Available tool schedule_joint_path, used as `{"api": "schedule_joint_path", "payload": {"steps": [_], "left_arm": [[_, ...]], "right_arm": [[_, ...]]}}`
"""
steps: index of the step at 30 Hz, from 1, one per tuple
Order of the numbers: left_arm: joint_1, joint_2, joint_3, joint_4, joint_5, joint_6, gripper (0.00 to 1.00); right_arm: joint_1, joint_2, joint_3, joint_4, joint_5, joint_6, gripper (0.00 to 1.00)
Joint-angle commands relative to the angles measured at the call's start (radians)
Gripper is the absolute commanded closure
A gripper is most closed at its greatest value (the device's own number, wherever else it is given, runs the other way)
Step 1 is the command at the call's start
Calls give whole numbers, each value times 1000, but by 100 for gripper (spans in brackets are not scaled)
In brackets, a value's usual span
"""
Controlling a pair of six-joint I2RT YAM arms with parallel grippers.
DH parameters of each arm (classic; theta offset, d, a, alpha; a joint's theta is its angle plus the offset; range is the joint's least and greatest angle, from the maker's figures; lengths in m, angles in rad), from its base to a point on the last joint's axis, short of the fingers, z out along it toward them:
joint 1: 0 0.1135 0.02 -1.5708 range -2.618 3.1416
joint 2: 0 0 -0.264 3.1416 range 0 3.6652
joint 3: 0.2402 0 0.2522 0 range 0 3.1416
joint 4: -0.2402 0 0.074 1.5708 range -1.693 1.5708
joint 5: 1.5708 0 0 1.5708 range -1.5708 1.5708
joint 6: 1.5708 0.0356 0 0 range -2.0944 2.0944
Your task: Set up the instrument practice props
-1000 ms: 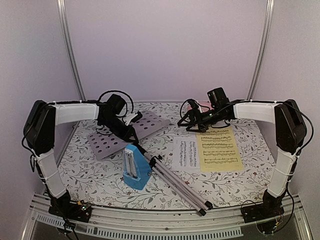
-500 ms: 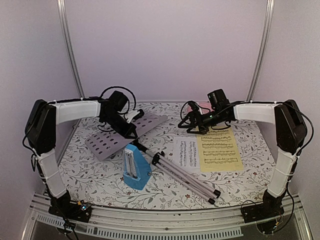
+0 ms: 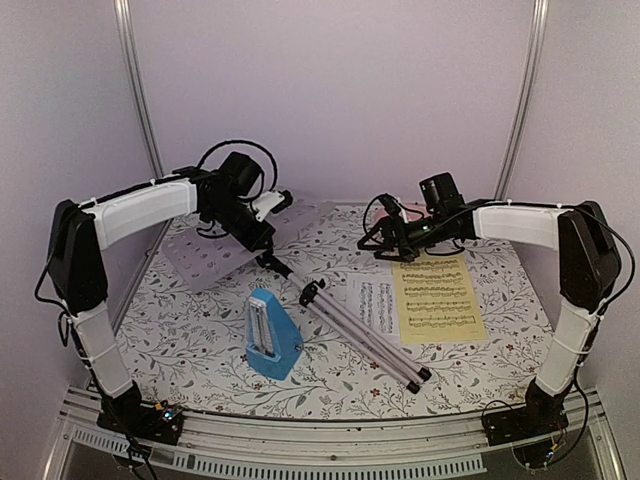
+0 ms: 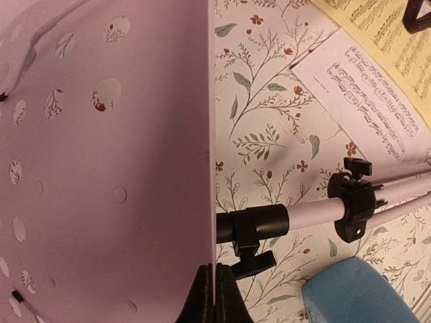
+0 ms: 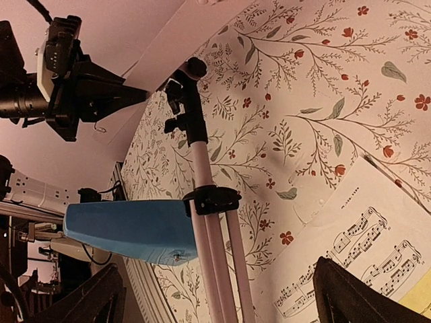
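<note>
We find the left gripper (image 3: 260, 240), left of centre in the overhead view, closed on the edge of the music stand (image 3: 205, 258), close to where its perforated panel meets the pole. The panel sits at upper left. The folded tripod legs (image 3: 360, 335) run down toward lower centre-right. The blue metronome (image 3: 270, 335) stands upright at lower centre, near the pole. The right gripper (image 3: 383, 243), right of centre, hangs with jaws wide apart and holds nothing, near the upper edge of the white sheet (image 3: 372, 305). This sheet lies alongside the yellow sheet (image 3: 440, 297) on the floral table (image 3: 190, 350).
</note>
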Motion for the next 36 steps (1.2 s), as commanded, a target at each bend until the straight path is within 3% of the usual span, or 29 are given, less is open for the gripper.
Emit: {"api": "schedule_joint_path", "payload": {"steps": [1, 8, 18, 27, 30, 36], "left_arm": [[-60, -104, 115, 103, -168, 124, 100], [-161, -126, 253, 179, -412, 319, 100], [-313, -180, 283, 491, -589, 740, 100], [-419, -153, 379, 652, -691, 1050, 100], [-447, -156, 408, 706, -702, 1154, 100], [-492, -194, 328, 897, -717, 1365, 100]], "right_arm": [[-12, -53, -31, 48, -6, -2, 1], [-22, -103, -69, 116, -23, 15, 1], [-54, -289, -231, 341, 22, 75, 1], [-59, -430, -400, 488, 59, 91, 1], [-58, -457, -440, 542, 58, 89, 6], [-55, -476, -474, 641, 13, 82, 37]]}}
